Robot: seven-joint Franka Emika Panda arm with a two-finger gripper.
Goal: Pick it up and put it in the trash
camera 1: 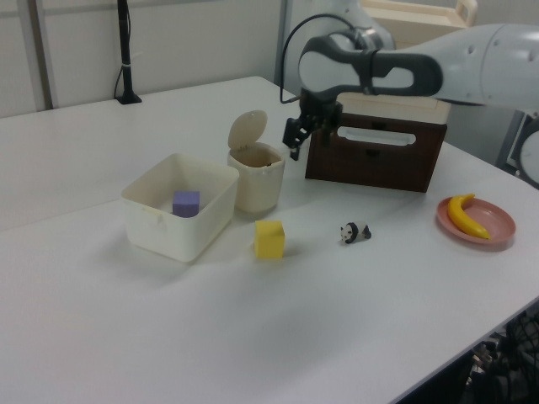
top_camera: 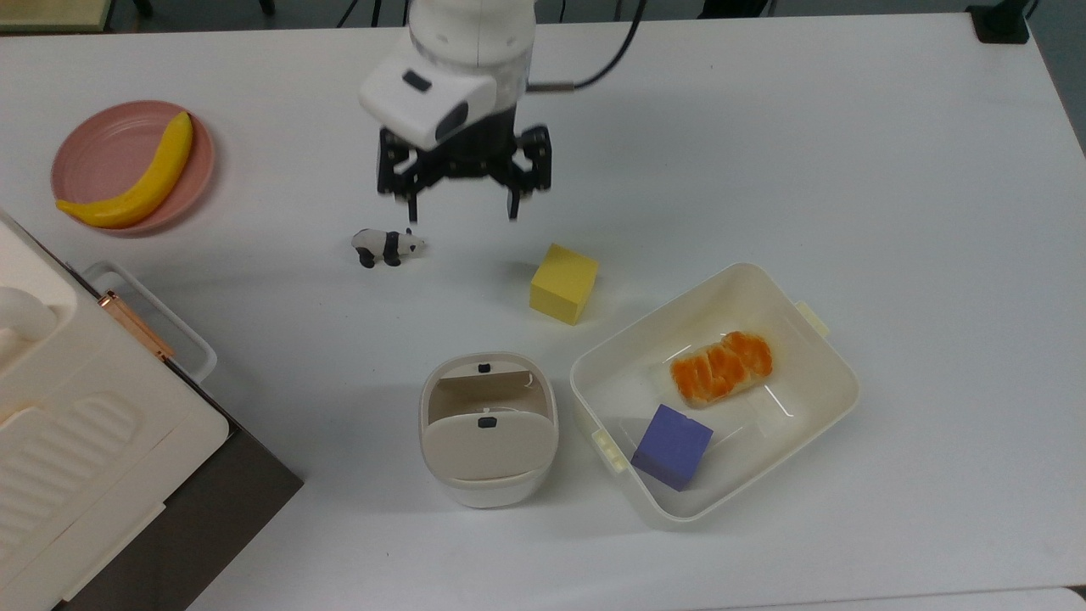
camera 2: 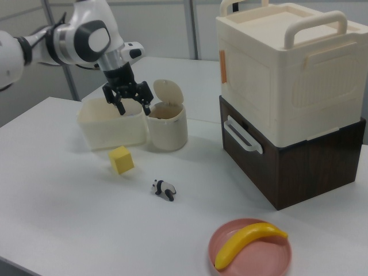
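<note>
Your gripper [top_camera: 459,204] is hanging with its fingers spread and nothing between them, in the upper middle of the top view, above the panda figurine [top_camera: 387,246] and well apart from the trash [top_camera: 488,428] at lower centre. The paper wad is lying nowhere on the table [top_camera: 806,153]; judging by the bin's tipped-open flap, it is probably resting inside. If you are lowering from here, you are risking a knock on the panda or the yellow cube [top_camera: 564,283]. The flap's shadow is hiding the bin's interior, so the drop is staying unconfirmed.
</note>
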